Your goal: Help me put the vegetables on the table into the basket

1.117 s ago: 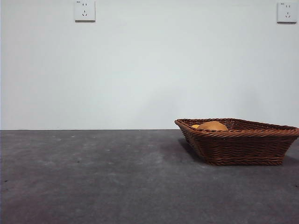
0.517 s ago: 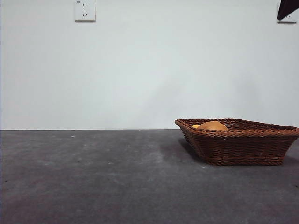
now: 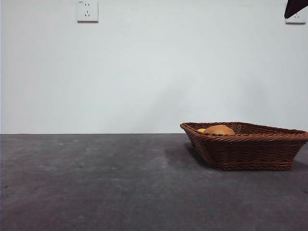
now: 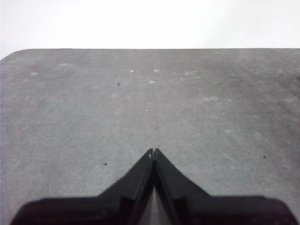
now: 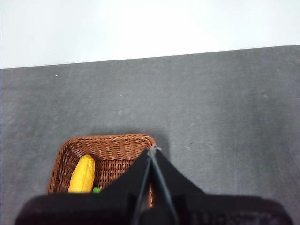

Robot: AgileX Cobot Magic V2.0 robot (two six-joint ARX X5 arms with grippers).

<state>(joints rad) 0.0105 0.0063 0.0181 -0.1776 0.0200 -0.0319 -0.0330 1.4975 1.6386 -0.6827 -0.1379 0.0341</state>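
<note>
- The left gripper point(image 4: 153, 151) hangs above the table point(image 4: 150, 108), its two black jaws pressed together tip to tip, holding nothing.
- The right gripper point(image 5: 153, 148) is poised high over the basket point(image 5: 108, 147), its jaws likewise closed to a single point, with nothing between them.
- In the front view, one arm shows only as a dark tip point(image 3: 294, 7) at the upper right corner, well above the basket; it is not clear from that view alone which arm it is.
- Both wrists look down and forward across the table.
</note>
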